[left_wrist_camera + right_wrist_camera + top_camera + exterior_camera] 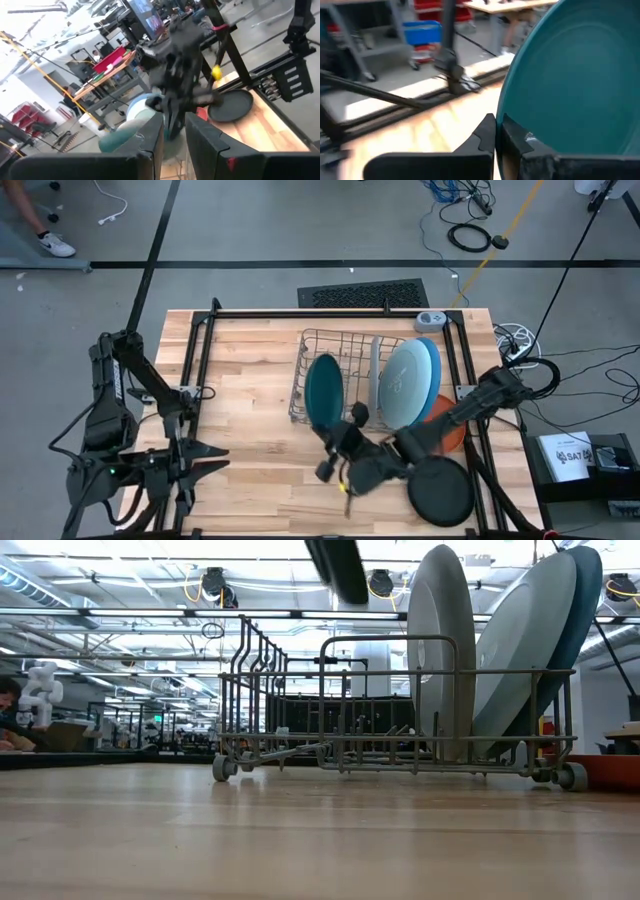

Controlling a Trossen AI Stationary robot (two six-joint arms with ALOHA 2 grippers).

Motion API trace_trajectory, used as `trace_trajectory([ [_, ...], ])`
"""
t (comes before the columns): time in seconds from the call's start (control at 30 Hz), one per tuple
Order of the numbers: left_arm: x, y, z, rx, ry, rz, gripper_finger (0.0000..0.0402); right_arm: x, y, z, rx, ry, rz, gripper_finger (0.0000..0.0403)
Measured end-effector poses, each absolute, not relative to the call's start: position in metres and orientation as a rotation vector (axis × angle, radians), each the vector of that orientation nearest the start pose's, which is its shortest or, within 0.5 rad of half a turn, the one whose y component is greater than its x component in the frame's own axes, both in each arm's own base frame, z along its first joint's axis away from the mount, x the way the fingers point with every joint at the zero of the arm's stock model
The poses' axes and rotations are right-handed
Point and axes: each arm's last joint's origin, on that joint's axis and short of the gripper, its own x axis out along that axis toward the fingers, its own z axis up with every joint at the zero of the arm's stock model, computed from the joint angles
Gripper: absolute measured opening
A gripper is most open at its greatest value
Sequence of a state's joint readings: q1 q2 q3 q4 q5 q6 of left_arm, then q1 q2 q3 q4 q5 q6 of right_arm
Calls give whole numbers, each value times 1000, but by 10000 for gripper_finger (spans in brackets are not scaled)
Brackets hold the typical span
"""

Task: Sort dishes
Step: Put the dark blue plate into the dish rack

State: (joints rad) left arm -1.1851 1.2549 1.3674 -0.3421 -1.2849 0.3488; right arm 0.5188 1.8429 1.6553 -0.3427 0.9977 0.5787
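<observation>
My right gripper [345, 428] is shut on a teal plate [323, 392], holding it over the left part of the wire dish rack [305, 345]. In the rack a grey plate [375, 368], a pale blue plate [403, 385] and a blue plate [433, 365] stand on edge, leaning between the wires; the low view shows them upright [440, 650]. A black plate [440, 490] lies flat on the table near the front right. An orange plate [447, 430] lies partly under my right arm. My left gripper [222, 458] hovers open at the near left, holding nothing. My right gripper pinches the teal plate's rim [520, 137] between its two fingers, one on each face. The fingers come roughly level from the table's near right side. The plate stands on edge, tilted, lifted clear above the rack.
The rack takes up the table's far middle. A black frame rail [200, 350] runs along the table's left side and another [470, 370] along its right. Bare wood [250, 400] lies between the rack and my left arm.
</observation>
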Motion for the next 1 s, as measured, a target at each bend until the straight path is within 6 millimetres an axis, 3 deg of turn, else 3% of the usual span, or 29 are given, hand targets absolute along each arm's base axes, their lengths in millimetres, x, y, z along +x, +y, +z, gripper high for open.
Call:
trace_trajectory([
  [0.13, 121, -219, 424, 593, 98, 93, 81, 378, 162, 300, 242, 237, -675, 0],
  [0.23, 121, -218, 423, 610, 102, 92, 81, 373, 157, 291, 248, 220, -741, 0],
  [0.63, 130, -209, 422, 620, 130, 138, 81, 303, 192, 317, 247, 42, -827, 0],
  [0.83, 132, -208, 422, 603, 132, 148, 81, 279, 201, 309, 230, 67, -802, 0],
  [1.0, 133, -208, 421, 592, 131, 150, 81, 275, 206, 303, 203, 105, -784, 0],
])
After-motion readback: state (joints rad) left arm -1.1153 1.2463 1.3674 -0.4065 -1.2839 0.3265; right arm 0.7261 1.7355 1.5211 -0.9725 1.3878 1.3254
